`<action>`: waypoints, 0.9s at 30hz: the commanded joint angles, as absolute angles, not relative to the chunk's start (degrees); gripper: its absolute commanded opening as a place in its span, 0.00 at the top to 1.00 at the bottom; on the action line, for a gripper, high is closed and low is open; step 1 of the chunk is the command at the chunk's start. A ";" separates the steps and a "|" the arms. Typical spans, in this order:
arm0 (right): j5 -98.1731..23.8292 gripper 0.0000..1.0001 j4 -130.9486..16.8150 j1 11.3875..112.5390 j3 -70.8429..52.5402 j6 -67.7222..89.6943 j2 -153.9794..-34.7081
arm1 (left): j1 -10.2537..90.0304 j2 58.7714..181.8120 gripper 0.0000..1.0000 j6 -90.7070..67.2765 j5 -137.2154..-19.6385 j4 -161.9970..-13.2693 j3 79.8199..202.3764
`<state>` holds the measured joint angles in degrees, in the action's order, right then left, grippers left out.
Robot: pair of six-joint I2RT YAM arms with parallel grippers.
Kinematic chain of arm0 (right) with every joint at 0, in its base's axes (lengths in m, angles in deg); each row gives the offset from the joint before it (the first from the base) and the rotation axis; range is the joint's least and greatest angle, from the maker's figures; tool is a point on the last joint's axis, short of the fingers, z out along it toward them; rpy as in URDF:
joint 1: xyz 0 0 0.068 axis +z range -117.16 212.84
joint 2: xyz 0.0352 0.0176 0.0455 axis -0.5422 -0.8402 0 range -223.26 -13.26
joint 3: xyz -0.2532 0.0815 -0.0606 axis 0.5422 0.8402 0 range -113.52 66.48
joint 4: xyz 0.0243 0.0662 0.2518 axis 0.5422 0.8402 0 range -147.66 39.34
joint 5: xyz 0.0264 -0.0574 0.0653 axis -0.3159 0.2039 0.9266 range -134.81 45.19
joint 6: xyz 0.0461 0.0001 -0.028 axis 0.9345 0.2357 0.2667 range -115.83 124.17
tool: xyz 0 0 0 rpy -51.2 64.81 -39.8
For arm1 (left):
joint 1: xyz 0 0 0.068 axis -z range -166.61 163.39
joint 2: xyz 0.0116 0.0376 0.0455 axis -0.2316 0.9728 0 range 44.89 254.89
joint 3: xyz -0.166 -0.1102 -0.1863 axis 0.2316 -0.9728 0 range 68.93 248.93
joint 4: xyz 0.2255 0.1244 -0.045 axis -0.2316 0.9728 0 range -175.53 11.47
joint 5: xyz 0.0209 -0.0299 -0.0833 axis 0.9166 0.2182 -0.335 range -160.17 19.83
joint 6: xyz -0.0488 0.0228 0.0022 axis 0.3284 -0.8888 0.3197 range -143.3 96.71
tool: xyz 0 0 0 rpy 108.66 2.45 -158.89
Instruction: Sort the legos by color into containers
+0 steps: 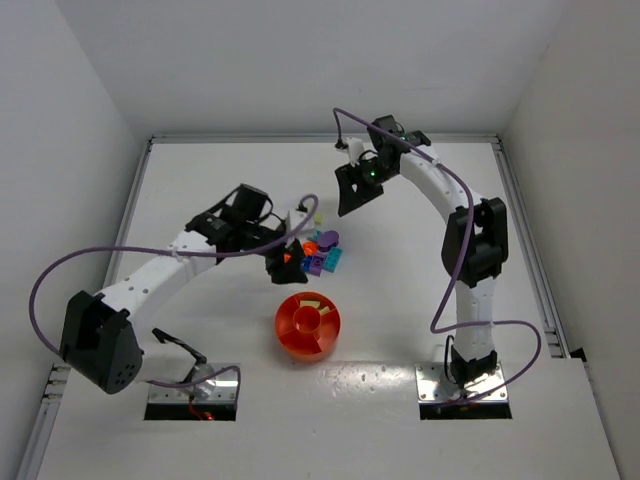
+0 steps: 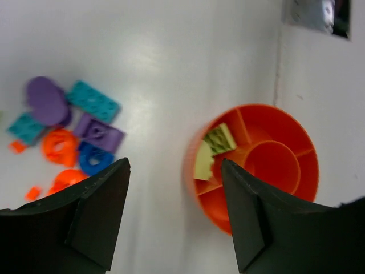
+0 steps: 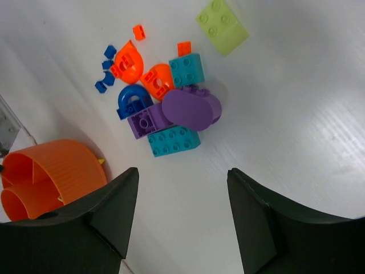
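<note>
- Left gripper [image 2: 174,220] was empty, jaws spread wide, low in its wrist view between the pile and the tray.
- Right gripper [image 3: 182,222] was also parted and holding nothing, with the pile [image 3: 162,97] above it in its frame.
- One orange-red tray [image 2: 197,188] sat right of centre in the left wrist view. Two yellow-green pieces [image 2: 219,138] lay in one wedge, and the centre cup looked bare.
- Pile count, upper left of the right wrist view:
  - two teal bricks [image 3: 187,69]
  - two purple pieces [image 3: 191,108]
  - one blue arch [image 3: 134,101]
  - about four blue chips [image 3: 105,68]
  - two orange-red curves [image 3: 128,61]
  - two orange-red chips [image 3: 138,31]
  - one yellow-green brick [image 3: 222,25], lying apart at the top
- Both arms were moving between picks. The next move called for dropping onto one brick, clamping it and carrying it to its colour's wedge.
</note>
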<state>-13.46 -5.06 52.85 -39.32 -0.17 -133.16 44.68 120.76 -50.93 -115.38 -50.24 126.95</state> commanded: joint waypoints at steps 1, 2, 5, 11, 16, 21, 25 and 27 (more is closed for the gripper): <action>-11.77 0.36 -5.98 53.75 -45.66 -2.50 -135.42 | 38.54 114.34 0.29 -42.39 -116.58 -57.74 131.24; -11.77 0.34 -8.51 53.75 -45.67 -2.51 -135.43 | 37.05 113.45 0.28 -37.67 -115.35 -61.58 131.24; -11.77 0.28 -15.10 54.28 -45.05 -1.28 -135.96 | 31.59 112.12 0.10 -30.54 -110.26 -64.61 132.47; -13.87 0.06 -14.05 57.97 -51.30 -8.21 -143.08 | 23.68 114.14 0.00 -25.76 -104.36 -63.03 134.85; -17.65 0.06 -23.29 61.22 -44.87 -15.25 -141.76 | 17.44 117.20 0.00 -23.82 -109.88 -63.03 134.85; -19.23 0.06 -23.99 61.75 -48.82 -19.90 -146.32 | 12.25 121.35 0.00 -20.75 -117.00 -62.50 135.37; -23.10 0.06 -27.16 62.89 -48.30 -21.58 -147.56 | 8.83 123.64 0.00 -20.22 -120.78 -62.50 135.37; -25.55 0.07 -28.91 63.42 -46.73 -21.58 -148.26 | 8.12 124.34 0.00 -20.22 -122.19 -62.50 135.37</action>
